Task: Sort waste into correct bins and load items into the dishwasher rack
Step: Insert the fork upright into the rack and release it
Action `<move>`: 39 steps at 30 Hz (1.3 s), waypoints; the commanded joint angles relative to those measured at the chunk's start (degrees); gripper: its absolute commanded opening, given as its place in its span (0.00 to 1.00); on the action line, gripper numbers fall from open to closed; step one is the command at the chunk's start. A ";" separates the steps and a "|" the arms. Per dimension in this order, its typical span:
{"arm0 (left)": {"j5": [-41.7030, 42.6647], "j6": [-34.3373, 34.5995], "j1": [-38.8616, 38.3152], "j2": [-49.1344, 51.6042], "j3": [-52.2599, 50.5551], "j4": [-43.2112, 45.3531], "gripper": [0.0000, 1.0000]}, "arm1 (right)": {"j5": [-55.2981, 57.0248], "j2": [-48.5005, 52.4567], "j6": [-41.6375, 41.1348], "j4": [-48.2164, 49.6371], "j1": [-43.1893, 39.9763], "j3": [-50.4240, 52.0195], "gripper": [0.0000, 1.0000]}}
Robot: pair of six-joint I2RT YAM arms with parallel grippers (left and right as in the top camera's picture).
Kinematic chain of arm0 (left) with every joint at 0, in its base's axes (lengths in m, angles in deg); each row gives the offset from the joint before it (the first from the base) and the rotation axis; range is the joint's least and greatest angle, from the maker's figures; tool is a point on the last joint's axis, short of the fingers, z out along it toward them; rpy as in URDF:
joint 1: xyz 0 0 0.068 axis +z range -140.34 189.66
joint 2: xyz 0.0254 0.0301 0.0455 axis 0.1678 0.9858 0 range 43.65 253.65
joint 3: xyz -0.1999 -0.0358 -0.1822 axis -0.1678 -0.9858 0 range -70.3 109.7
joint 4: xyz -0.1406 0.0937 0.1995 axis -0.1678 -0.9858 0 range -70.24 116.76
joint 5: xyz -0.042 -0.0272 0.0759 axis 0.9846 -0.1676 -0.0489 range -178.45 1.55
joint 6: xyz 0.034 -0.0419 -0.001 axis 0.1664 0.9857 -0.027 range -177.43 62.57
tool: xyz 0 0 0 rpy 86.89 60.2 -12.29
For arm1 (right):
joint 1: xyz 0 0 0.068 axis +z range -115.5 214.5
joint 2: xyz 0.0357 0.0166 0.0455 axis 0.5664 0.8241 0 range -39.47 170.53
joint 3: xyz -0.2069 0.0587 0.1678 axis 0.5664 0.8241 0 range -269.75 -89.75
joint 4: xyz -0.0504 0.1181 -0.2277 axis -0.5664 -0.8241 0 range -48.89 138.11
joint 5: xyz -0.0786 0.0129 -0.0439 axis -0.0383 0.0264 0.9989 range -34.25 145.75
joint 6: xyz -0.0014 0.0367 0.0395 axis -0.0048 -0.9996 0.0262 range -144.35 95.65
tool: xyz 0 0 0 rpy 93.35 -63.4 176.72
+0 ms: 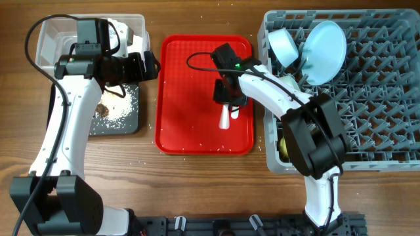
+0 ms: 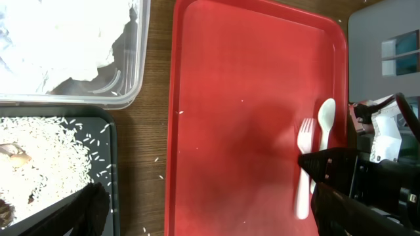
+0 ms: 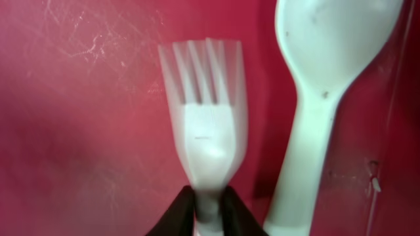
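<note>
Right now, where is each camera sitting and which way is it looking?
Overhead: above the table, looking straight down on the red tray, dishwasher rack; left arm and right arm show.
Left wrist: over the tray's left side, looking down at clear tub, black tray; both own fingers show.
Right wrist: just above the tray, facing the white fork; own fingertips pinch its handle.
Shared: both wrist views show fork and spoon.
</note>
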 commanded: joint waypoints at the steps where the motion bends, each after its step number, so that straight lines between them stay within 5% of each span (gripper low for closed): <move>1: 0.09 -0.26 0.15 -0.83 0.04 0.13 1.00 | -0.44 1.18 -0.04 0.50 -0.28 0.31 0.04; 6: 0.09 -0.24 0.15 -0.83 0.07 0.13 1.00 | -2.34 1.16 1.36 0.94 -0.28 -0.92 0.04; 11: 0.09 -0.26 0.15 -0.83 0.07 0.13 1.00 | -4.94 -1.29 11.41 -2.14 -0.28 -5.90 0.04; 19: 0.09 -0.26 0.15 -0.83 0.07 0.13 1.00 | -0.57 -18.29 16.68 -7.34 -1.79 -6.43 0.04; 28: 0.09 -0.26 0.15 -0.83 0.04 0.13 1.00 | 17.53 -42.91 10.23 -24.83 -16.17 -6.01 0.04; 34: 0.09 -0.24 0.15 -0.83 0.07 0.13 1.00 | 19.08 -45.40 9.70 -28.41 -27.98 1.38 0.04; 39: 0.09 -0.26 0.15 -0.83 0.07 0.13 1.00 | 19.08 -45.40 11.91 -22.88 -30.08 12.00 0.04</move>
